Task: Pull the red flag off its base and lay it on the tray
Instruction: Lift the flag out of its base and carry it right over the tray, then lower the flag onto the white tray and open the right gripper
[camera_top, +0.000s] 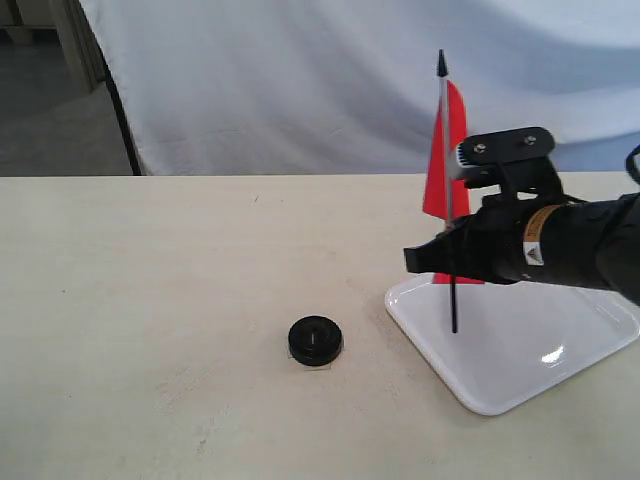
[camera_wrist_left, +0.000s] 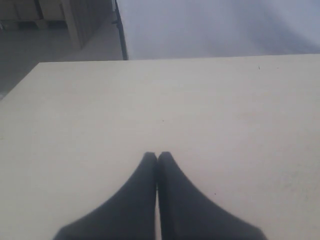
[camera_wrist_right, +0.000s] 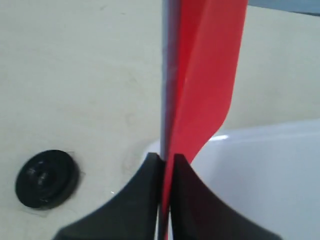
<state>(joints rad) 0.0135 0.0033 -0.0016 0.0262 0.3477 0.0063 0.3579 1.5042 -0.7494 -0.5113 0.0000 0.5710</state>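
Note:
My right gripper (camera_top: 447, 252) is shut on the red flag (camera_top: 445, 160), pinching pole and cloth together (camera_wrist_right: 167, 160). The flag stands upright, off its base, with the pole's lower black end hanging over the near-left part of the white tray (camera_top: 520, 350). The black round base (camera_top: 315, 340) sits alone on the table, left of the tray; the right wrist view shows the base (camera_wrist_right: 46, 178) too, with the tray (camera_wrist_right: 270, 170) behind the flag (camera_wrist_right: 210, 75). My left gripper (camera_wrist_left: 157, 156) is shut with nothing in it, over bare tabletop, and it does not show in the exterior view.
The pale tabletop (camera_top: 150, 280) spreads wide to the left of the base. A white cloth backdrop (camera_top: 300, 80) hangs behind the table's far edge.

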